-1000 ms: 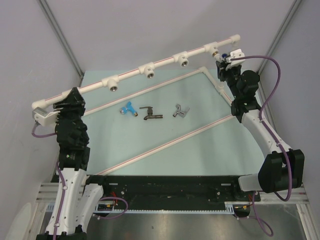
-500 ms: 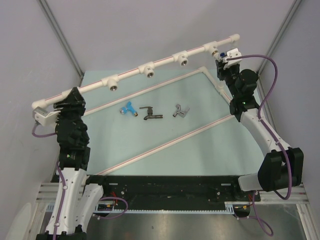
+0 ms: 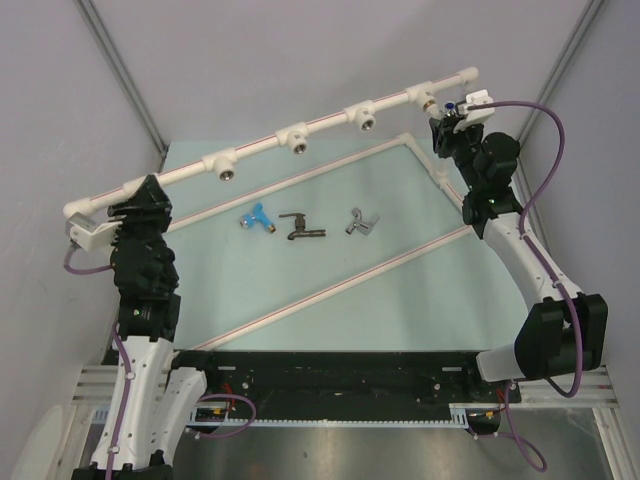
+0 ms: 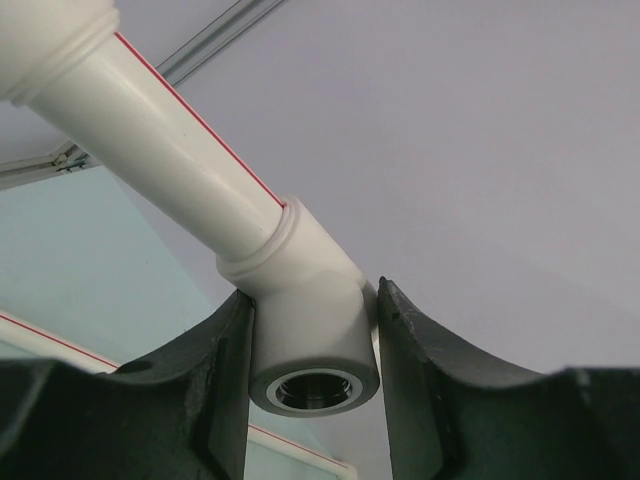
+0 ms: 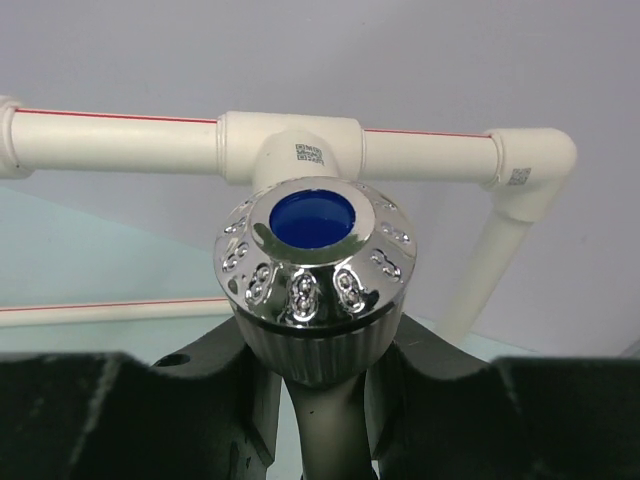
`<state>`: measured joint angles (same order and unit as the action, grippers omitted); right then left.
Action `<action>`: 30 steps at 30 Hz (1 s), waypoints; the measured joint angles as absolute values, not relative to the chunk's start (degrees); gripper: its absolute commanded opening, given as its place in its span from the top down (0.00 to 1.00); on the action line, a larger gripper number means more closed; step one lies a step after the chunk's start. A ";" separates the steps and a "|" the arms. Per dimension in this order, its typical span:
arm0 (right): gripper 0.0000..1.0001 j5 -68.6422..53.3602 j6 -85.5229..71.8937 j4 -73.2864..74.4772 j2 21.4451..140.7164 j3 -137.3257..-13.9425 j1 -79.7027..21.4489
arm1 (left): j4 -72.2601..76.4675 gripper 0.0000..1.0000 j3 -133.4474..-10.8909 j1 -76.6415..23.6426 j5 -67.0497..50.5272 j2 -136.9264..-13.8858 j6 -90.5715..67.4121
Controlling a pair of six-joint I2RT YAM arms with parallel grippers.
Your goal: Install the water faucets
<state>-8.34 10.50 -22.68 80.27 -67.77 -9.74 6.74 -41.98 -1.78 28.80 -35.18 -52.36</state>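
Observation:
Three faucets lie on the pale green mat: blue [image 3: 258,217], dark brown-black [image 3: 300,228] and silver-grey [image 3: 361,222]. My right gripper [image 3: 447,120] is shut on a faucet [image 5: 325,420], whose chrome cap with a blue centre [image 5: 315,265] faces the camera. It holds the faucet right in front of the rightmost tee fitting [image 5: 305,148] of the white pipe rail [image 3: 300,133]. My left gripper [image 3: 148,192] is shut on a white socket fitting [image 4: 305,300] at the rail's left end, with a finger [image 4: 215,400] on each side.
Two more tees with metal sockets [image 3: 298,140] [image 3: 363,117] sit along the rail, and another [image 3: 224,168] nearer the left arm. White red-striped pipes [image 3: 330,285] lie across the mat. Grey walls close in behind and beside the rail.
My right gripper has barely moved. The left arm has not moved.

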 measured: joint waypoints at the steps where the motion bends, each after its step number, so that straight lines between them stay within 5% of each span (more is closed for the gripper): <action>1: 1.00 -8.49 9.30 -22.44 80.29 -67.96 -9.61 | 6.74 0.99 -41.98 -1.78 28.77 -35.18 -52.21; 30: 1.00 -25.52 -47.18 -24.73 85.19 -70.15 -0.71 | 4.95 0.99 -41.80 -2.28 27.24 -33.30 -45.65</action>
<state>-25.52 -47.18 -24.73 85.19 -70.15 -0.71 4.95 -41.80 -2.28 27.24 -33.30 -45.65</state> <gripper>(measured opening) 0.363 0.462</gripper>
